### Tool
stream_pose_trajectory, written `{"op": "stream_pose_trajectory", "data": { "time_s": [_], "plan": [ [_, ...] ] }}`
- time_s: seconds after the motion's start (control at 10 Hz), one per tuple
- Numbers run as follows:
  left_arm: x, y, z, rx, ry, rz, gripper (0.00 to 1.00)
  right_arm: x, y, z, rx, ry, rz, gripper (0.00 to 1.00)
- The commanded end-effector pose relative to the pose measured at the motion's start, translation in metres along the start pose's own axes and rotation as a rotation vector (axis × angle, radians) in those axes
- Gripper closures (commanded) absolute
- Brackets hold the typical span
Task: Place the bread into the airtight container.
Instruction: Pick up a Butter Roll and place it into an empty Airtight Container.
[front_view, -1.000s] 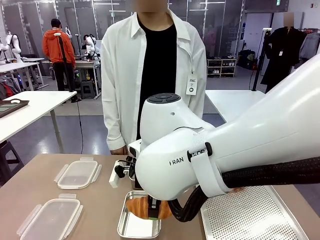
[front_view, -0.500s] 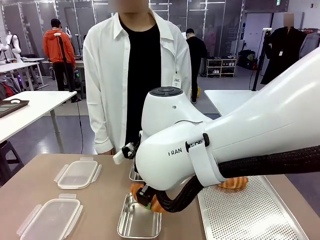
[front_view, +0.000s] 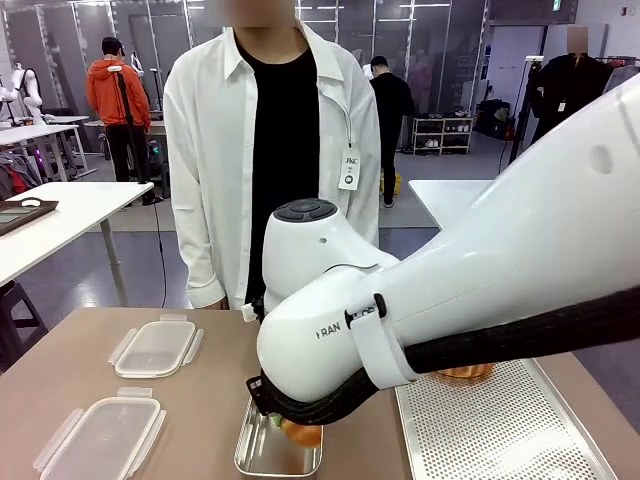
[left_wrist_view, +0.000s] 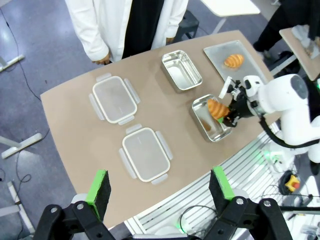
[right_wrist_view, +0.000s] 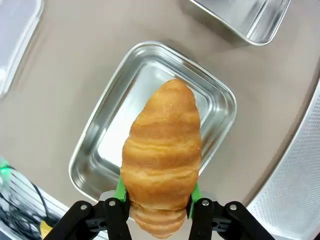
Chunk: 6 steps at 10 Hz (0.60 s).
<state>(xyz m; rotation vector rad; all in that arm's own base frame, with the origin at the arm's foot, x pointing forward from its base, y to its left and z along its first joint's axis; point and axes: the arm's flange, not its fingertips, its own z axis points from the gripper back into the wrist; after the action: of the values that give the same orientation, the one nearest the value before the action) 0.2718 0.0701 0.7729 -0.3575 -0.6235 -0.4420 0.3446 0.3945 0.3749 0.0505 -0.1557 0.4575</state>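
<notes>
The right claw (right_wrist_view: 156, 195) is clamped on one end of the bread (right_wrist_view: 162, 145), a croissant, holding it over the near steel container (right_wrist_view: 125, 85). It looks light, soft and flaky, so a gentle pinch suits it. The left claw (left_wrist_view: 160, 187) hangs open high above. A second container (left_wrist_view: 182, 70) sits beyond, two lids (left_wrist_view: 114, 93) to the left, and a tray (front_view: 500, 430) with another croissant (left_wrist_view: 233, 60) to the right. Nothing seems to block the drop.

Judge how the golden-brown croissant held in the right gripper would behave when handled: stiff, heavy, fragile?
The golden-brown ridged croissant is probably light: the right gripper holds it by one end without sag. Its layered crust likely crushes under a hard squeeze. Its rounded shape might rock in the shiny rectangular steel container.
</notes>
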Motion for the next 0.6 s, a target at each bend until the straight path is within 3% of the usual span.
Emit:
{"op": "stream_pose_trajectory", "data": {
  "time_s": [0.0, 0.5],
  "plan": [
    [0.0, 0.0, 0.001, -0.012, 0.001, -0.018, 0.0, 0.019, 0.017, -0.015, 0.007, -0.018, -0.087, 0.48],
    [0.0, 0.0, 0.001, -0.012, 0.001, -0.018, 0.0, 0.02, 0.018, -0.05, -0.006, 0.041, -0.121, 0.48]
  ]
}}
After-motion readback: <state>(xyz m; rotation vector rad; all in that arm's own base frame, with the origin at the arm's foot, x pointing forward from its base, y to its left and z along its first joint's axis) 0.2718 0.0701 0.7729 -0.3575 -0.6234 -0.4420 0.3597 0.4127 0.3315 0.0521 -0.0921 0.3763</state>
